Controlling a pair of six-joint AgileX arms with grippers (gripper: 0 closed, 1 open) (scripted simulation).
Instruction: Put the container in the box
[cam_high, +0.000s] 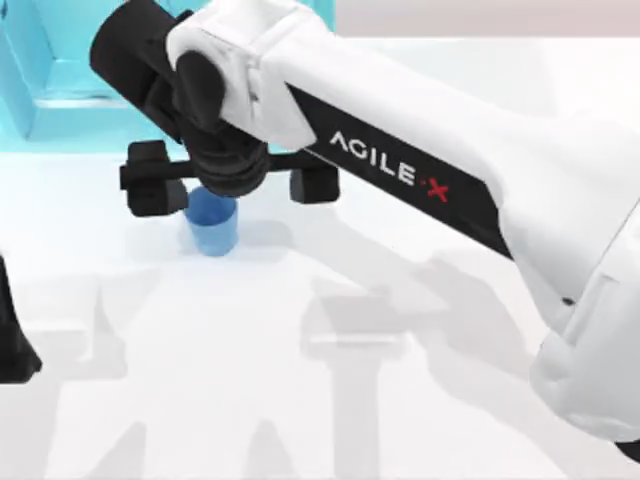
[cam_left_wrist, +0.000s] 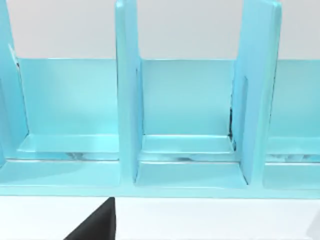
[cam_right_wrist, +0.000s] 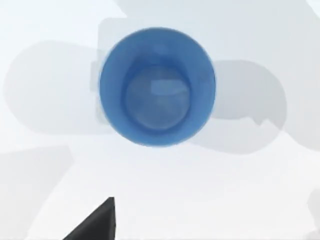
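Below the turquoise box (cam_high: 40, 90), which fills the top view's upper left corner, the white table (cam_high: 300, 400) lies bare and wide towards the near edge and the right side, crossed by grey shadows of the arms. Between the box and the container (cam_high: 212, 222) there is just a short strip of table. The container, a small blue cup, stands upright just below the box's front edge, its mouth open upward; the right wrist view looks straight down into it (cam_right_wrist: 157, 87), round rim clear all around and the pale bottom visible.

From the box, the right arm (cam_high: 420, 150) stretches away diagonally to the top view's right side, its white forearm with the AgileX lettering reaching up and left so that the wrist hangs over the container. The right gripper (cam_high: 228, 188) points down at the table, its two black fingers (cam_high: 155, 180) spread wide, one to the left of the container and one well to its right, neither touching it; it grips nothing, and the cup sits under the wrist nearer the left finger.

At the top view's left edge, below the box, a dark piece of the left arm (cam_high: 12, 340) shows. Its wrist camera faces the box's front (cam_left_wrist: 190, 125), with upright dividers parting open compartments; whether the left hand is spread or clenched I cannot tell.
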